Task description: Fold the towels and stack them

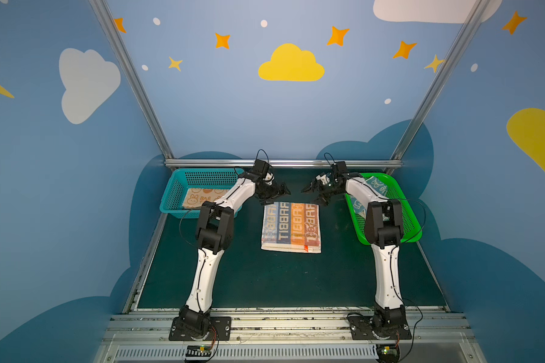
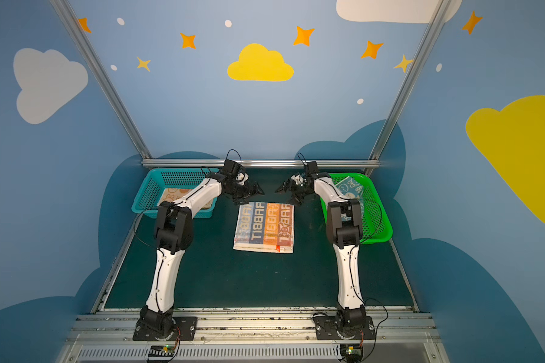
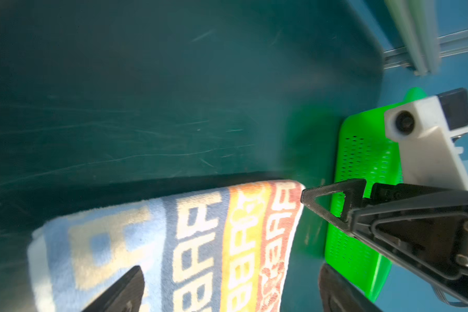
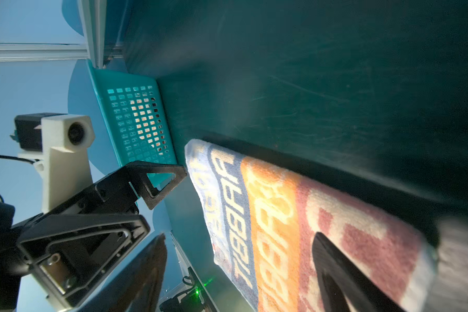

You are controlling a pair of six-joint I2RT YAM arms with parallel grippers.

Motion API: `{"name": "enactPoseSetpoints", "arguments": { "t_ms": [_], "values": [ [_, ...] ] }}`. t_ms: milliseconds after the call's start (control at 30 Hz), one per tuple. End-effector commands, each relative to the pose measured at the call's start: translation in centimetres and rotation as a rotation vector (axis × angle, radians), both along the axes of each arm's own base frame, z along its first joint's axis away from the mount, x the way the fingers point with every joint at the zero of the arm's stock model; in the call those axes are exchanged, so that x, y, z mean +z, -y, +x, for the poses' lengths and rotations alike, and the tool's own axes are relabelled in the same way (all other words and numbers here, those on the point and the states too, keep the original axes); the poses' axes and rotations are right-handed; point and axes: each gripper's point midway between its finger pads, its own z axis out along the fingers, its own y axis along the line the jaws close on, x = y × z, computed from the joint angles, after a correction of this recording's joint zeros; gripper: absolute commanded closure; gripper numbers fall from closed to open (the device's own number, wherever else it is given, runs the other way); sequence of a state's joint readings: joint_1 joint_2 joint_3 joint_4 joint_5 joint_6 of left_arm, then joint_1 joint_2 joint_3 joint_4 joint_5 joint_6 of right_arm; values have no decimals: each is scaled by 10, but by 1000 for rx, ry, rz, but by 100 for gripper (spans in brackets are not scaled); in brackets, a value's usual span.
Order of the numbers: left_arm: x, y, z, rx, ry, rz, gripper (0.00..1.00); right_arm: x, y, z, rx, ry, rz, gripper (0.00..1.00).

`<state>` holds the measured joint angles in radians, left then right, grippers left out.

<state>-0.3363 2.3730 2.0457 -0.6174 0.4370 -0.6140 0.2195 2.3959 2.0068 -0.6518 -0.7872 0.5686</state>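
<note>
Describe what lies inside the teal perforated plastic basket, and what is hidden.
An orange-cream rabbit-print terry towel lies on the teal basket's floor. The left arm's white link covers the towel's right end, so anything there is unseen.

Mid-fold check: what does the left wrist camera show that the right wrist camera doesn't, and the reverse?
Left wrist only: the green basket and the right gripper in front of it. Right wrist only: the teal basket, peach cloth visible through its holes, and the left gripper. Both: the folded striped RABBIT towel lying on the dark green mat, with that camera's own fingers spread open over it.
</note>
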Motion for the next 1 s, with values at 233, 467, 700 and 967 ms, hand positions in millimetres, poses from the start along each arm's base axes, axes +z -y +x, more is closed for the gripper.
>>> {"name": "enactPoseSetpoints", "arguments": {
  "t_ms": [233, 467, 700, 967],
  "values": [
    [-58, -36, -7, 37, -80, 67, 0, -43, 18, 2, -6, -59, -42, 16],
    [-48, -41, -7, 11, -40, 92, 0, -33, 32, 0, 36, -26, -103, 16],
    [9, -25, 1, -70, 125, 161, 0, 17, 44, -8, 101, 164, -215, 16],
    [20, -30, 0, -119, 177, 249, 0, -17, 56, -9, 153, 103, -400, 28]
  ]
}}
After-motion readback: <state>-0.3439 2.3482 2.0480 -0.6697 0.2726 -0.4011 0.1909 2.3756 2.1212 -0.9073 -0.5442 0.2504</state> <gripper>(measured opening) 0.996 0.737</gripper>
